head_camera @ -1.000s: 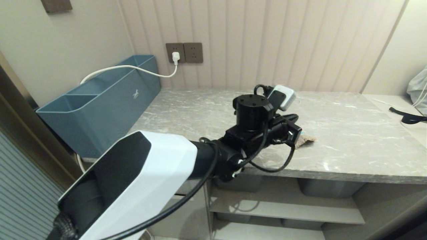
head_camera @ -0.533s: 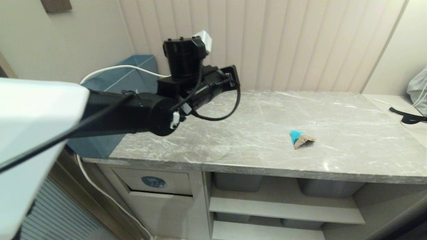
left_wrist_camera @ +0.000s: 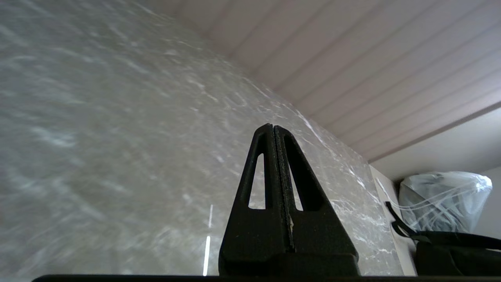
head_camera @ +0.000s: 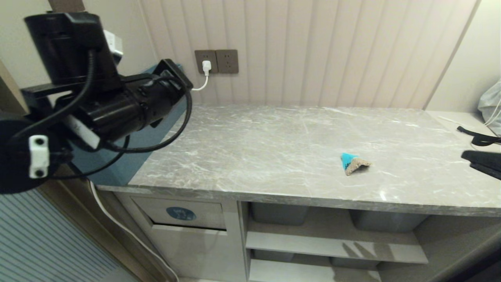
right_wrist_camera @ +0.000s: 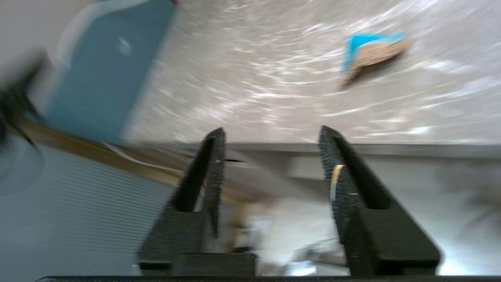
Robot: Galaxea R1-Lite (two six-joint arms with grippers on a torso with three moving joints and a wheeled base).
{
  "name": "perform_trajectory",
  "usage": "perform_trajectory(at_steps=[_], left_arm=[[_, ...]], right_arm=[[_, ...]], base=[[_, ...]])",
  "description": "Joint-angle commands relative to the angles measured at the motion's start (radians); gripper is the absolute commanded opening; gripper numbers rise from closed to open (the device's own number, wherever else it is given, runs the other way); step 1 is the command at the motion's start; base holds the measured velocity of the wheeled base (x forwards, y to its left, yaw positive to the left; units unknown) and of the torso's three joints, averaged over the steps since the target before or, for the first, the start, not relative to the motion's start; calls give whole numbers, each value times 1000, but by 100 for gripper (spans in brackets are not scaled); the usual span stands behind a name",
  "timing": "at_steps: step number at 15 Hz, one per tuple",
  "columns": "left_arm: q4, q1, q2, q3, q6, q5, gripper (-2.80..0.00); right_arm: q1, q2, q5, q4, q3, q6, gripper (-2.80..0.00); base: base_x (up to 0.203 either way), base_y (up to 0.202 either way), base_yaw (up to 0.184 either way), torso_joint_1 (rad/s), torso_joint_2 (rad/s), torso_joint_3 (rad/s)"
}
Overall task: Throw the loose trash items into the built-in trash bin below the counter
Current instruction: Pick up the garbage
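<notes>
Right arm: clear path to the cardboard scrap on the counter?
Probably yes. The cardboard scrap lies alone on open counter, nothing beside or over it. The right gripper is open, short of the counter's front edge, facing the scrap. The left gripper is shut, up at far left, out of the way.

No readable words or numbers show anywhere. The built-in trash bin below the counter carries a round blue sticker with a pale mark on it, perhaps a bin icon, though it is too small to make out. The blue-grey divided box bears a small white logo, blurred beyond reading.
</notes>
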Motion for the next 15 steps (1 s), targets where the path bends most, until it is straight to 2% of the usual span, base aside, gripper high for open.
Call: perform_trajectory(at_steps=[1, 2, 3, 4, 5, 10, 13, 15], left_arm=[[-4, 6, -143, 90, -6, 15, -280], [-3, 3, -168, 109, -18, 31, -280], [1, -2, -179, 113, -72, 36, -280], [8, -5, -186, 114, -127, 39, -280], [19, -6, -192, 121, -155, 41, -280], [19, -4, -165, 120, -152, 42, -280], [19, -4, -146, 91, -152, 43, -280], [19, -4, -148, 91, -152, 46, -280]], right_arm=[[24, 186, 12, -8, -90, 334, 0], [37, 223, 16, -10, -123, 472, 0], [55, 249, 17, -11, -142, 596, 0], [74, 273, 16, -12, -150, 690, 0], [84, 301, 14, -13, -149, 738, 0], [87, 426, -44, -28, -118, 752, 0], [86, 496, -58, -130, -96, 750, 0], [86, 565, -100, -184, -100, 750, 0]], base=[[0, 0, 0, 0, 0, 0], [0, 0, 0, 0, 0, 0], [0, 0, 0, 0, 0, 0], [0, 0, 0, 0, 0, 0], [0, 0, 0, 0, 0, 0], [0, 0, 0, 0, 0, 0], [0, 0, 0, 0, 0, 0], [0, 0, 0, 0, 0, 0]])
